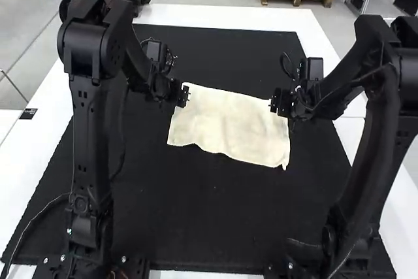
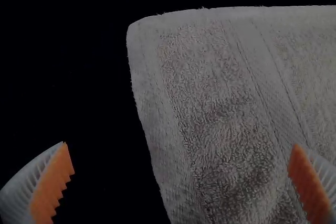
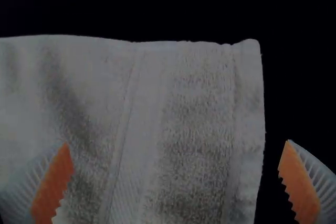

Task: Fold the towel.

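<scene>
Black mat (image 1: 202, 227) beneath; left hand (image 1: 185, 95) and right hand (image 1: 273, 104) partly hide towel (image 1: 228, 122)

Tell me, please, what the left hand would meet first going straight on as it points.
Probably the towel, near its far left corner; the left hand points there, open, though the remaining gap is unclear.
</scene>
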Controlling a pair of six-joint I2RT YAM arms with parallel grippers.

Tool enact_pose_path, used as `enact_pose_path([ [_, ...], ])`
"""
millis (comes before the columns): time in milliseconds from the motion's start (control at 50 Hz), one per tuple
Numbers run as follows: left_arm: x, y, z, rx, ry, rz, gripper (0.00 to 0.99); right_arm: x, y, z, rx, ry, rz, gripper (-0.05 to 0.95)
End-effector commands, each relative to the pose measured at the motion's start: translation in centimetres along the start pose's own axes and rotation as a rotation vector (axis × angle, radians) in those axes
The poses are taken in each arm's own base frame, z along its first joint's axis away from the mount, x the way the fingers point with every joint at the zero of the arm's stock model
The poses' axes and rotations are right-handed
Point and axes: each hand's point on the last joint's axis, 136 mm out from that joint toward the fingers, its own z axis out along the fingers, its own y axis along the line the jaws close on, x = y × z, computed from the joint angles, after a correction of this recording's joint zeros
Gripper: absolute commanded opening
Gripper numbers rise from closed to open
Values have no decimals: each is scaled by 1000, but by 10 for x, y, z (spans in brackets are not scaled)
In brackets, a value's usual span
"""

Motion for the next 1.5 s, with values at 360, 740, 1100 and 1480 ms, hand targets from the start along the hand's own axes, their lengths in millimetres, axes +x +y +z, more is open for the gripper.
enact_pose_path([
  [360,-16,-1,16,9,-45,-1,959,1,1,26,-9,12,-8,907],
  [740,-13,1,27,10,-29,-3,961,5,-14,39,13,23,-8,907],
  [1100,-7,1,32,8,-12,-2,957,15,-17,51,17,56,-9,907],
  [1480,16,4,43,-2,38,34,534,29,-15,56,3,92,-47,613],
])
